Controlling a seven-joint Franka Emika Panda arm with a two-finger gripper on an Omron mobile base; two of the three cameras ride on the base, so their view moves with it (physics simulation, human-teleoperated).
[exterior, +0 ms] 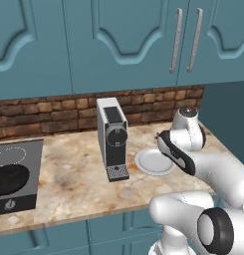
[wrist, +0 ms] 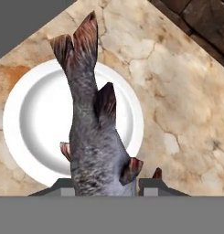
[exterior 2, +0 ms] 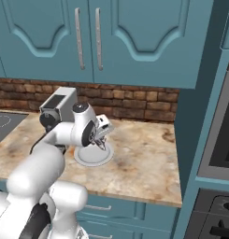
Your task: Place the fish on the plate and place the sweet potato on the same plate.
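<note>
Grasping the slender grey-silver fish between its two dark fingers, our claw hangs over the speckled stone counter; directly beneath it we see the round white plate.

The plate lies on the counter, just right of the coffee machine. The fish hangs over the plate, clamped in the gripper. Far left, a pan sits on the stove. Behind runs a brick wall, with cupboards above it.
</note>
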